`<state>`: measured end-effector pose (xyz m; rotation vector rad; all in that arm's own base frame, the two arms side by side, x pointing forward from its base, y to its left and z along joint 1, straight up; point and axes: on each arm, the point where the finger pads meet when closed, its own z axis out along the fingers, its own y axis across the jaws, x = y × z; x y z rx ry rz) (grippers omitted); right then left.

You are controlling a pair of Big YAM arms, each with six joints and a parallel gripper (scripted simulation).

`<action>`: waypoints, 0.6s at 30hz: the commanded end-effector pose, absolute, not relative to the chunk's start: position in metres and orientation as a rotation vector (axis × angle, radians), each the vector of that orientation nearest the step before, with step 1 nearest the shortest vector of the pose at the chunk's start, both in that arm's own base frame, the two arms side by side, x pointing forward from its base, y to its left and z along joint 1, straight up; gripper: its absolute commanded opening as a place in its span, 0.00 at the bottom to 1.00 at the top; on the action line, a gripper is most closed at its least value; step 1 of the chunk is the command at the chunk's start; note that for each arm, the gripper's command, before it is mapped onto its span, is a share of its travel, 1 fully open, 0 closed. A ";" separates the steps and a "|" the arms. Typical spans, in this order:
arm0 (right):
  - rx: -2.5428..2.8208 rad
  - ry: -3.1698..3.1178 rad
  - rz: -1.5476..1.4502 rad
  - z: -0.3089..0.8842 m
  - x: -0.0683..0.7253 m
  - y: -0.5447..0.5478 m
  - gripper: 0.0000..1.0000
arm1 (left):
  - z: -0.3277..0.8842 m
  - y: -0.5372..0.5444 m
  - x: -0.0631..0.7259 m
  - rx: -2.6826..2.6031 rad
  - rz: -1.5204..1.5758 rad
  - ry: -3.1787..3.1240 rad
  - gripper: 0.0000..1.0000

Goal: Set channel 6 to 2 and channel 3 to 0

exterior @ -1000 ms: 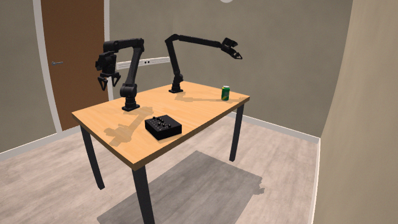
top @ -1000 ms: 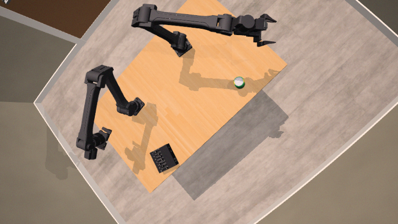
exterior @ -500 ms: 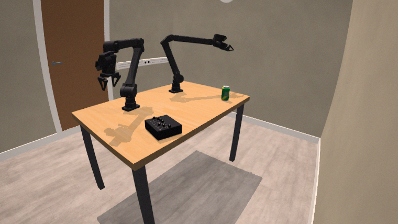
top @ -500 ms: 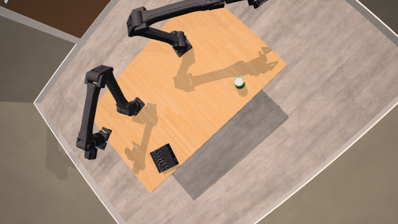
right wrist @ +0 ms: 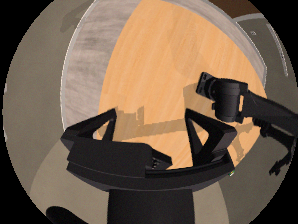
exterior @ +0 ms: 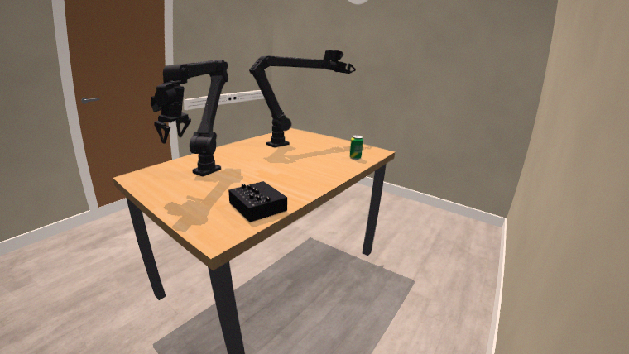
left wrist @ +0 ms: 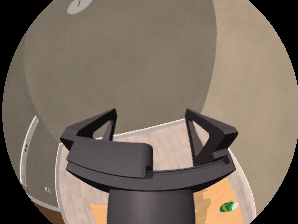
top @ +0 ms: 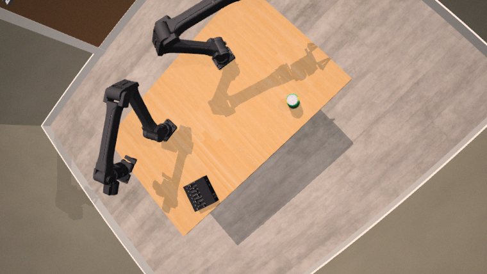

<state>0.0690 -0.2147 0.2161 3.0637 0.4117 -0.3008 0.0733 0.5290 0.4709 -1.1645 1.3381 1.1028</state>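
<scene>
The black lighting desk [top: 200, 193] sits near one corner of the wooden table, with small faders on top [exterior: 257, 199]; their levels are too small to read. My right gripper [exterior: 171, 126] [top: 129, 160] is open and empty. It hangs high beyond the table's edge by the door, far from the desk; in the right wrist view [right wrist: 149, 117] the fingers stand wide. My left gripper [exterior: 348, 67] is open and empty. It is stretched out high above the table's far end, and its fingers stand wide in the left wrist view [left wrist: 149, 117].
A green can [top: 292, 100] [exterior: 356, 146] stands upright near the table's far corner, also seen in the left wrist view [left wrist: 228, 207]. The two arm bases [exterior: 205, 167] [exterior: 277, 141] stand along the table's back edge. A brown door [exterior: 114, 88] is behind the right arm.
</scene>
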 end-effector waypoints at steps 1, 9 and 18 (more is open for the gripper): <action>3.035 0.403 -0.282 0.228 0.072 -0.222 1.00 | 0.492 0.523 0.046 -1.163 1.149 1.254 1.00; 3.035 0.403 -0.282 0.228 0.072 -0.222 1.00 | 0.502 0.517 0.014 -1.180 1.197 1.199 1.00; 3.035 0.403 -0.282 0.228 0.072 -0.222 1.00 | 0.511 0.513 -0.002 -1.182 1.228 1.169 1.00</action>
